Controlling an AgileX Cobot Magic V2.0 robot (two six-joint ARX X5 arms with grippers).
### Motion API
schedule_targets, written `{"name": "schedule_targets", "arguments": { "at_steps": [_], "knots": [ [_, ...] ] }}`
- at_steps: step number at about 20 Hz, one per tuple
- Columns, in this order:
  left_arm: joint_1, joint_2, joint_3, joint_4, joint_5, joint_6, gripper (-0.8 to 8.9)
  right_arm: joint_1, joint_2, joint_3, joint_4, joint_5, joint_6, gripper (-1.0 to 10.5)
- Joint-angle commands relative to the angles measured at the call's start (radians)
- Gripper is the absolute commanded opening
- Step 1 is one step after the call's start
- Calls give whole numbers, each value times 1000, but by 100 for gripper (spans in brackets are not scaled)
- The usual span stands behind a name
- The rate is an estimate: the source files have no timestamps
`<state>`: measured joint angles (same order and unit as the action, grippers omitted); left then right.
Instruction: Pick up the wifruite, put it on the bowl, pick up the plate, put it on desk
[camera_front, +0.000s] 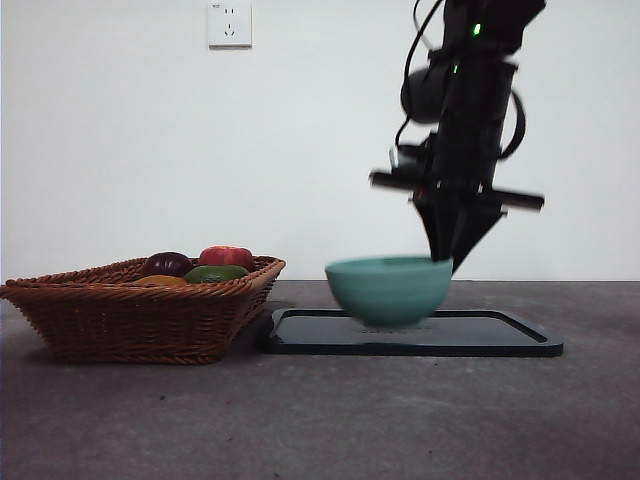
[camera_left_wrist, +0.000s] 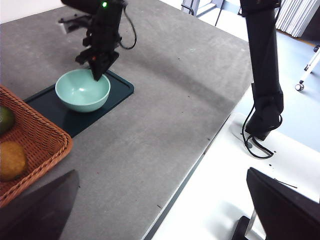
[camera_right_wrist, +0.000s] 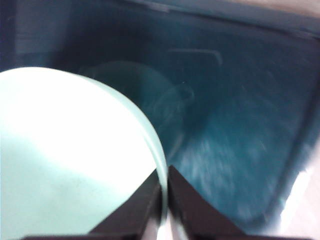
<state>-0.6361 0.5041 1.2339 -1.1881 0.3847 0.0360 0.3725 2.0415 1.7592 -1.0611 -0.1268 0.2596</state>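
Right gripper (camera_right_wrist: 164, 186) is pinching, jaws nearly closed, the rim of the pale teal ceramic bowl (camera_front: 388, 288), which is being lifted off the glossy black rectangular tray (camera_front: 500, 334); left arm is waiting farther off

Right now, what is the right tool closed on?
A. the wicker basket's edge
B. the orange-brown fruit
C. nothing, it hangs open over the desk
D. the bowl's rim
D: in the right wrist view the right tool pinches the rim of the bowl, one jaw inside, one outside.
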Motion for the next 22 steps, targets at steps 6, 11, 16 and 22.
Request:
{"name": "schedule_targets", "arguments": {
  "at_steps": [6, 11, 16, 22],
  "knots": [
    [-6, 3, 11, 6, 3, 5, 625, 48, -245, 20, -161, 51, -44, 8],
    [-6, 3, 10, 6, 3, 5, 626, 183, -437, -110, -179, 55, -43, 8],
    [-6, 3, 11, 6, 3, 5, 626, 303, -583, -374, -127, 47, -13, 8],
    [-6, 3, 11, 6, 3, 5, 626, 359, -621, -660, 100, 37, 119, 8]
  ]
}}
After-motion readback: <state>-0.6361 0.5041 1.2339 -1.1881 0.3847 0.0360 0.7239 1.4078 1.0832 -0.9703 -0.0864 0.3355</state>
